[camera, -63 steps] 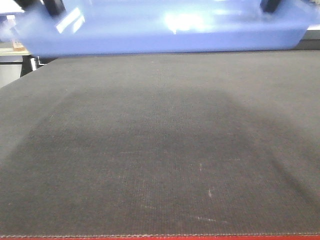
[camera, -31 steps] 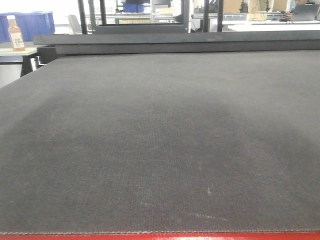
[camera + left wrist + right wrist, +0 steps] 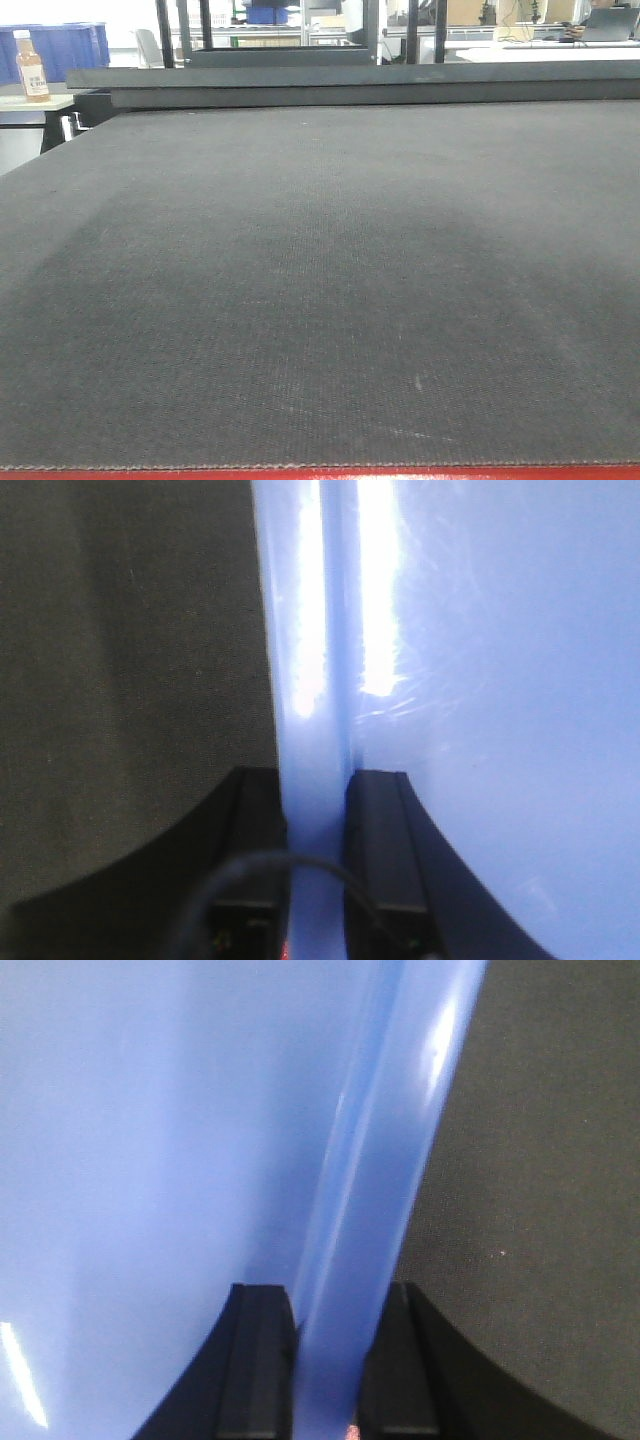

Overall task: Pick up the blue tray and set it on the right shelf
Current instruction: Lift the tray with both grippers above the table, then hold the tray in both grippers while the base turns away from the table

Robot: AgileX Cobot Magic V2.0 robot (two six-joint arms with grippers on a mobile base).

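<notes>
The blue tray [image 3: 500,680] fills the right of the left wrist view, glossy and light blue, hanging above the dark mat. My left gripper [image 3: 316,780] is shut on its left rim, one black finger [image 3: 255,820] outside the wall and one inside. In the right wrist view the blue tray [image 3: 150,1140] fills the left side. My right gripper [image 3: 340,1295] is shut on its right rim in the same way. Neither the tray nor the grippers show in the front view. The right shelf is out of view.
The dark mat table [image 3: 320,280] spreads across the front view, with a red edge along the bottom. A raised dark ledge [image 3: 350,85] runs along its back. Beyond, at the far left, stand a bottle [image 3: 32,66] and dark blue bins [image 3: 75,45].
A second ago the tray hung blurred across the top of the front view; it has since risen out of that view. Its shadow on the mat has faded.
</notes>
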